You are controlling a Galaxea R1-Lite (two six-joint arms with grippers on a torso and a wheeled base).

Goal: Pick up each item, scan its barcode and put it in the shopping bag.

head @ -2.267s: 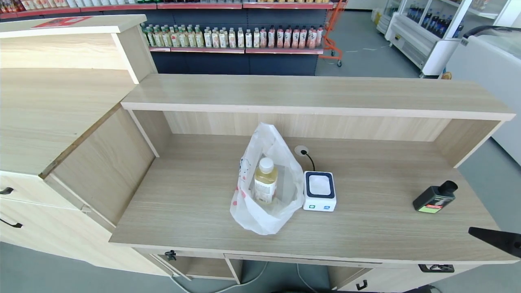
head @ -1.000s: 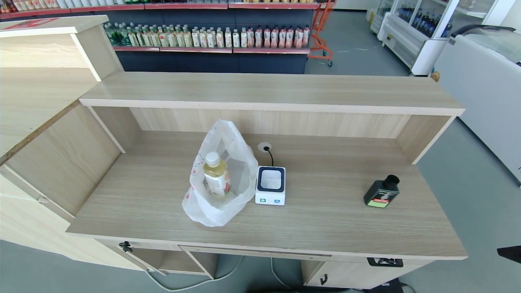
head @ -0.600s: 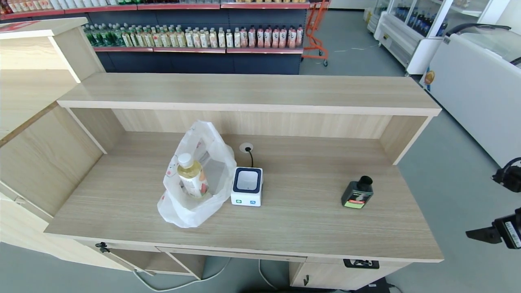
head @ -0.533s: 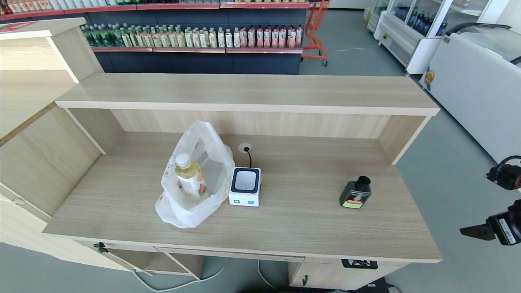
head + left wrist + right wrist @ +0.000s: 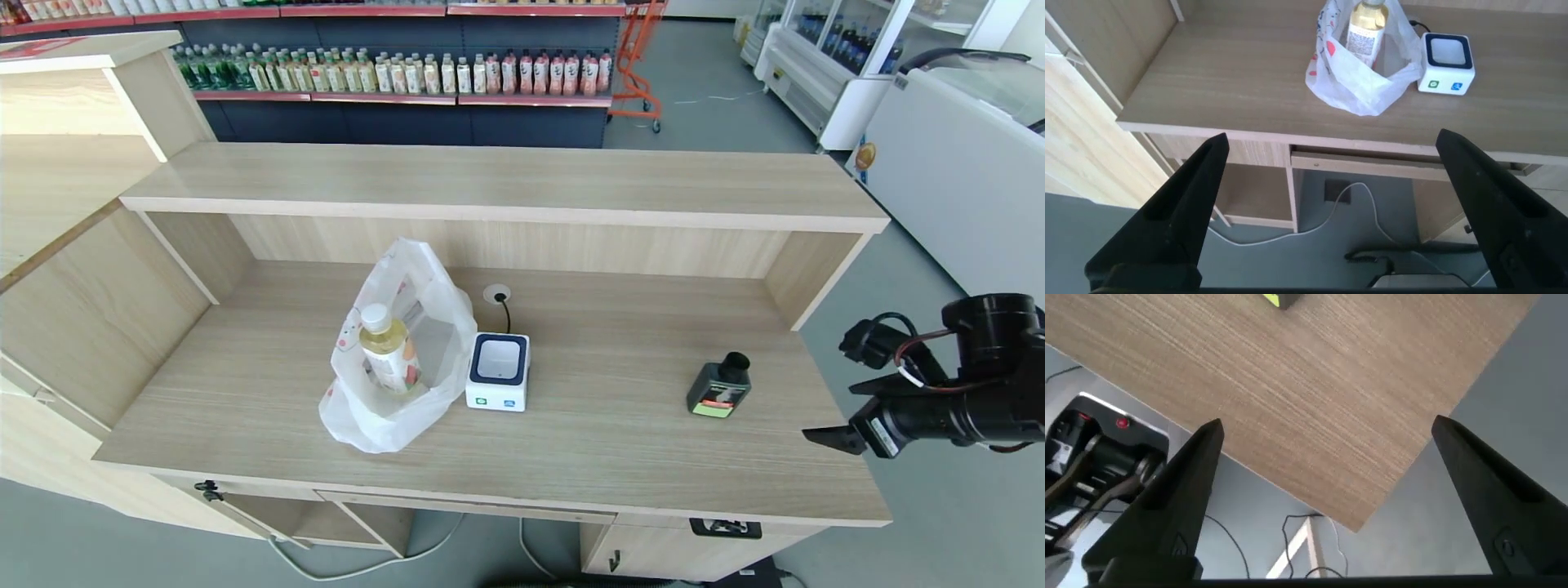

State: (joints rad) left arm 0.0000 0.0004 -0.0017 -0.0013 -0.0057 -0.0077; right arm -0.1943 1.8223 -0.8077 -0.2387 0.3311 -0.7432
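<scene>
Brought the right gripper [image 5: 841, 396] in from the far right edge and down beside the counter's [image 5: 620, 457] right end, now near the dark bottle [image 5: 718, 389].

**Head view:** a high vantage in front of the counter [image 5: 604, 457], facing forward and down. It takes in the whole counter top at middle range, with the store shelves [image 5: 392, 73] behind.

**Left wrist view:** set outside the counter's near edge, angled down and forward between the left fingers [image 5: 1180, 208]. It shares the shopping bag [image 5: 1360, 73] and the scanner [image 5: 1447, 64] with the head view.

**Right wrist view:** close above the counter's near right corner, facing down between the right fingers [image 5: 1167, 502]. It shares the dark bottle [image 5: 1279, 300], cut by the frame edge, with the head view.
</scene>
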